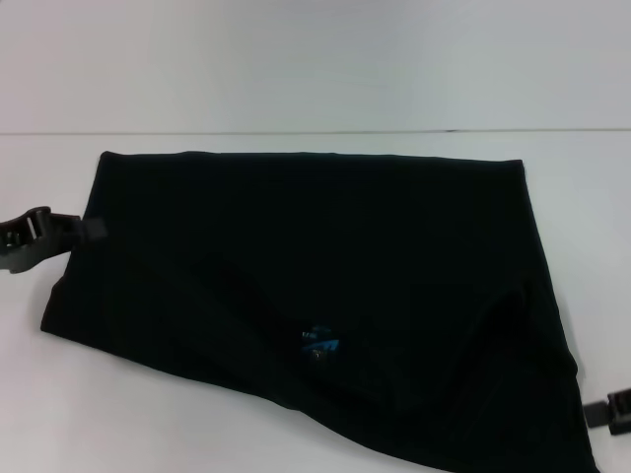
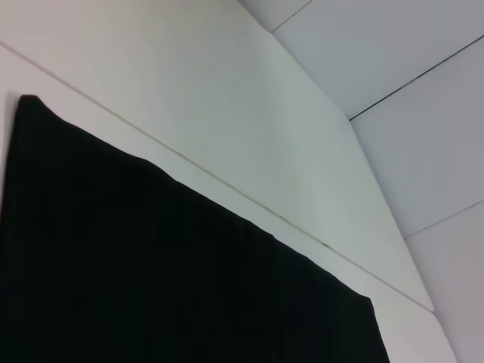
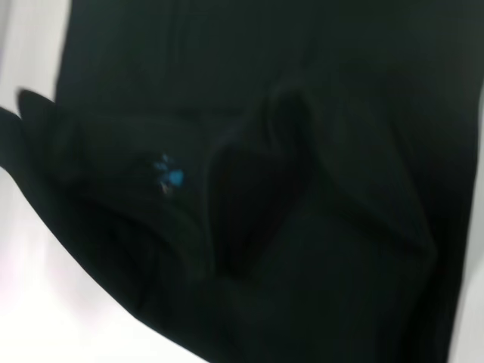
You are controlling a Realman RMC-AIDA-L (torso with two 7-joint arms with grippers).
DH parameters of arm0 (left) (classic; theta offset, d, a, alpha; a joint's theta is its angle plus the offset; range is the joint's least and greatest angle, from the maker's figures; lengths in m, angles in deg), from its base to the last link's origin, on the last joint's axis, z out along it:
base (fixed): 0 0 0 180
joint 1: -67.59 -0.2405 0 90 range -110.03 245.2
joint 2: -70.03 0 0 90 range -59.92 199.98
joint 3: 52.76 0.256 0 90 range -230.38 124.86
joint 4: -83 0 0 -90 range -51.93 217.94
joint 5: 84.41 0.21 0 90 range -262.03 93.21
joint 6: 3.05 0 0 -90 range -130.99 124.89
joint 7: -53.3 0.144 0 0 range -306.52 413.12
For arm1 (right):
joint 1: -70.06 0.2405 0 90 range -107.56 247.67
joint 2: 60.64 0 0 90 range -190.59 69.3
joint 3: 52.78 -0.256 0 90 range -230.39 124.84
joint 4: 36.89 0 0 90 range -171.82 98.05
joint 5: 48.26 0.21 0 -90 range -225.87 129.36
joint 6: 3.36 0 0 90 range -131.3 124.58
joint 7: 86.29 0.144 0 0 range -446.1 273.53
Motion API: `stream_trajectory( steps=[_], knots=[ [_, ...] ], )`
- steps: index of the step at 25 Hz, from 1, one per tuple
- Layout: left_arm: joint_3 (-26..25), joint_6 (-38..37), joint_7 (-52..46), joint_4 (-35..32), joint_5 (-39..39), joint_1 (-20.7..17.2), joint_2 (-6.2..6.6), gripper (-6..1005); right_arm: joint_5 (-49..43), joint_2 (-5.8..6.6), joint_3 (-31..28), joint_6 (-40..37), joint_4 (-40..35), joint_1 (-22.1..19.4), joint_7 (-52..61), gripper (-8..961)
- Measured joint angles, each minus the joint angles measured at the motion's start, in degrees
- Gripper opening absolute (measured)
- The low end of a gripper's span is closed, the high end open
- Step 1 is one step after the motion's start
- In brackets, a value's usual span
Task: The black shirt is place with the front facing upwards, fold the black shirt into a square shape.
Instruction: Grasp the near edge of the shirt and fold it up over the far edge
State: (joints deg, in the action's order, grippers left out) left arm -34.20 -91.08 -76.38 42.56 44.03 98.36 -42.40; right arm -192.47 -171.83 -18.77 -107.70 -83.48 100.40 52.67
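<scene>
The black shirt (image 1: 315,266) lies on the white table, folded over into a wide band with a straight far edge. Its small blue print shows near the front middle, and again in the right wrist view as the print (image 3: 170,178) among loose folds of the shirt (image 3: 302,189). My left gripper (image 1: 91,229) is at the shirt's left edge, above the cloth. My right gripper (image 1: 595,412) sits low at the shirt's front right corner, mostly cut off by the frame. The left wrist view shows the shirt (image 2: 151,272) and its far edge, the white table and wall panels.
The white table (image 1: 296,79) extends beyond the shirt on the far side and to the left. A thin seam (image 1: 315,132) runs across the table behind the shirt. White wall panels (image 2: 393,53) appear in the left wrist view.
</scene>
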Motion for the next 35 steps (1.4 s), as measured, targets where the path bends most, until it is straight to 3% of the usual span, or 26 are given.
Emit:
stream_trajectory(
  steps=[3,33,35],
  knots=[
    [-0.10,-0.10,0.01,0.01,-0.03,-0.02,-0.15,3,-1.69,-0.73,0.73,0.54,0.07,0.14,-0.53,577],
    [-0.13,0.32,0.05,0.11,-0.59,0.08,-0.33,3,-4.11,-4.43,5.30,3.30,0.45,-0.20,-1.38,577],
    [-0.13,0.32,0.05,0.06,-0.64,0.12,-0.33,3,-4.12,-4.51,5.30,3.38,0.45,-0.19,-1.43,527]
  ],
)
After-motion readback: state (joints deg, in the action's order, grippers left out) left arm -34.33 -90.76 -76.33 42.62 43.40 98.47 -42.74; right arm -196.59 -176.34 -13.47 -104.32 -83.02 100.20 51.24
